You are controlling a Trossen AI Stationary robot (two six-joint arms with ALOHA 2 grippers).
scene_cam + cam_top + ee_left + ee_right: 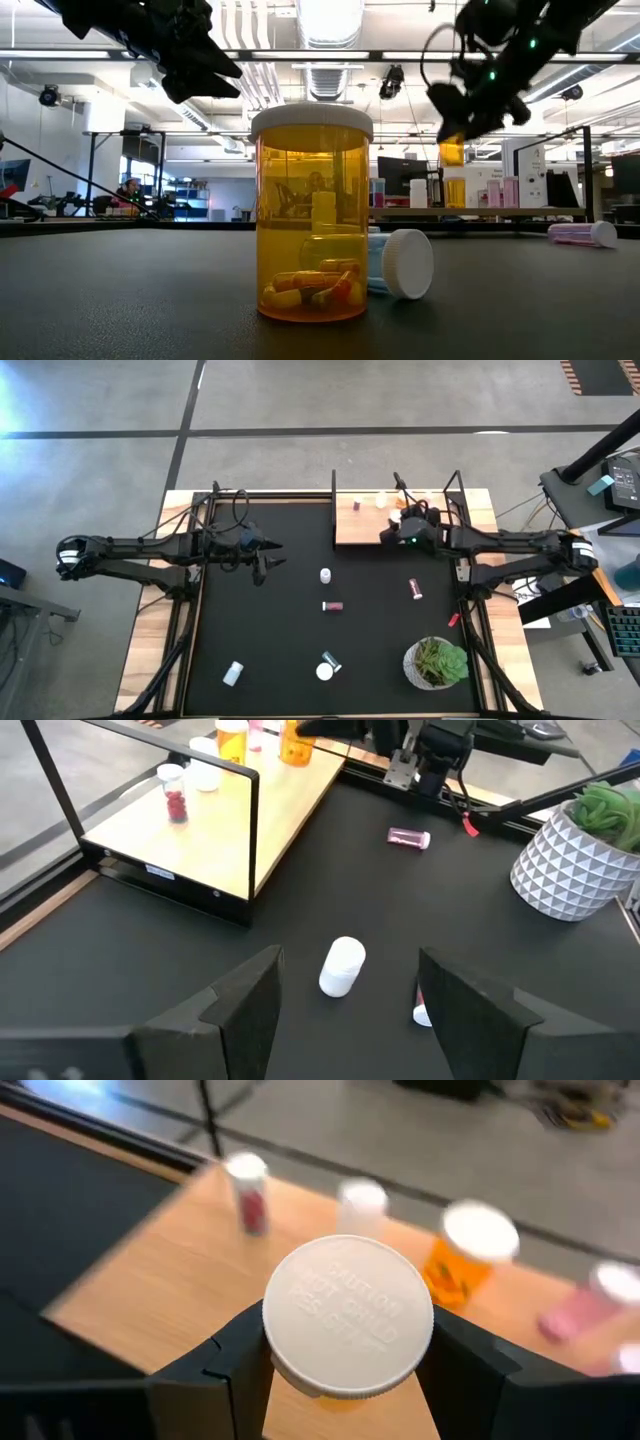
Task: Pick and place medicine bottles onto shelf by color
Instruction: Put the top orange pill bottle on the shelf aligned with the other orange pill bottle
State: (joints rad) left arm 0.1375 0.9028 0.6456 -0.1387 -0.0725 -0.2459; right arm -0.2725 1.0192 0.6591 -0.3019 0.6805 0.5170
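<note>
The right gripper (pixel 345 1355) is clenched on an orange bottle (pixel 348 1328), white cap up, held above the shelf (pixel 362 526). The low view shows that bottle (pixel 452 150) hanging clear of the board. On the shelf the right wrist view gives 1 red bottle (pixel 248 1193), 1 white one (pixel 362 1204), 1 orange one (pixel 468 1252) and pink ones at the far end, too blurred to count.

The shelf sits at the back of a black mat (pixel 270 630) on a wood table (pixel 150 650). On the mat the high view shows 6 bottles: 1 white upright (pixel 326 575), 1 maroon lying (pixel 333 606), 1 pink lying (pixel 415 589), 1 white lying (pixel 233 674), 2 near the front edge (pixel 327 666). A plant (pixel 436 662) stands in the right front corner.

Only the low view shows those 2 closely: an upright orange bottle with pills (pixel 311 215) and a blue one lying behind it (pixel 400 262). Beyond is a hall with ceiling lights and desks.

The left gripper (pixel 345 1005) hangs over the mat's left part, fingers apart, holding nothing
</note>
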